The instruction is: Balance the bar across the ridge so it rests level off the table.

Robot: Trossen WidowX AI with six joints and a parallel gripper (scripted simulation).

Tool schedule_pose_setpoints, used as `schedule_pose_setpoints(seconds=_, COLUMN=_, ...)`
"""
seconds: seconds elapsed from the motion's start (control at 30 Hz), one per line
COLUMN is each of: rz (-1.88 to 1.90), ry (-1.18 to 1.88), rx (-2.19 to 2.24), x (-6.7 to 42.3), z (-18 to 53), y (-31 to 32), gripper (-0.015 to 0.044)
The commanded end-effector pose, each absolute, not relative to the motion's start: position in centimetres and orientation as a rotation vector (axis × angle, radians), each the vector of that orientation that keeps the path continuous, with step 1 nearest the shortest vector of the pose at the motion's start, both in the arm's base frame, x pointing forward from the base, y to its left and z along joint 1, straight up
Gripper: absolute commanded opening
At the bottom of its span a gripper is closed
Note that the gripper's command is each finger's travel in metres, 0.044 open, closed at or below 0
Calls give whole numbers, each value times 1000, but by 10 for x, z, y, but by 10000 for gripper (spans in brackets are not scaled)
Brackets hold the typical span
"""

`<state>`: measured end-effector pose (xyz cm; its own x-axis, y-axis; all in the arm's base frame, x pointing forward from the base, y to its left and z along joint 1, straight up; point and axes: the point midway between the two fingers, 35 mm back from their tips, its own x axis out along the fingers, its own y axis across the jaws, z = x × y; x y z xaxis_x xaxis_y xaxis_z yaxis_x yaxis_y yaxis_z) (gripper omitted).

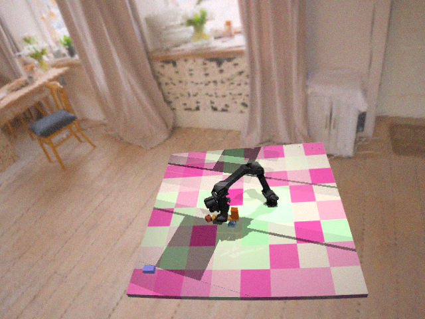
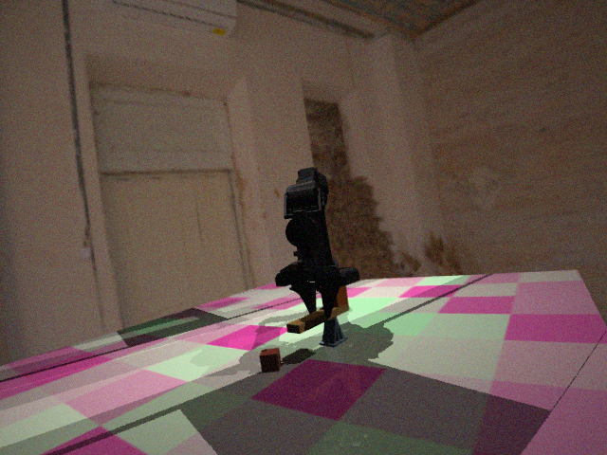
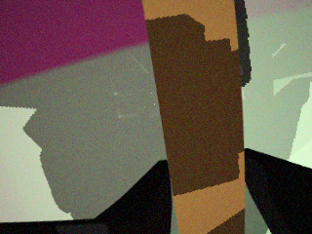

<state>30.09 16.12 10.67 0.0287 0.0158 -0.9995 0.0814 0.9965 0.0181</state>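
Observation:
The yellow-orange bar [image 1: 214,217] [image 2: 300,325] [image 3: 205,97] is off the table, with an orange block [image 1: 234,212] [image 2: 341,298] standing on its far end. It lies across the top of the blue-grey ridge [image 1: 232,224] [image 2: 333,335], which is under the part toward the block. The bar looks about level; a slight tilt cannot be told. My gripper [image 1: 221,219] [image 2: 320,315] [image 3: 204,163] is slightly open, with its fingers still down on both sides of the bar. A thin gap shows beside the left finger in the wrist view. The contact on the ridge is partly hidden.
A small red cube [image 1: 208,218] [image 2: 269,359] is on the table near the bar's free end. A blue block [image 1: 149,269] lies near the front left corner of the checkered table [image 1: 255,283]. Dark shadows cross the table.

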Motion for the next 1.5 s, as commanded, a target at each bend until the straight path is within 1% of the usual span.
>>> schedule_pose_setpoints(seconds=0.0, rz=-51, ry=1542, rx=77, x=301, z=107, y=161, gripper=173)
schedule_pose_setpoints(seconds=0.1, rz=-51, ry=1542, rx=77, x=301, z=107, y=161, gripper=173)
schedule_pose_setpoints(seconds=0.13, rz=-51, ry=1542, rx=77, x=301, z=107, y=161, gripper=185)
schedule_pose_setpoints(seconds=0.5, rz=-51, ry=1542, rx=77, x=301, z=107, y=161, gripper=185)
schedule_pose_setpoints(seconds=0.8, rz=-51, ry=1542, rx=77, x=301, z=107, y=161, gripper=421)
schedule_pose_setpoints(seconds=0.83, rz=-51, ry=1542, rx=77, x=301, z=107, y=161, gripper=440)
schedule_pose_setpoints(seconds=0.97, rz=-51, ry=1542, rx=77, x=302, z=114, y=162, gripper=440)
schedule_pose_setpoints(seconds=1.23, rz=-50, ry=1542, rx=78, x=300, z=200, y=161, gripper=440)
schedule_pose_setpoints(seconds=1.47, rz=-50, ry=1542, rx=78, x=298, z=207, y=160, gripper=440)
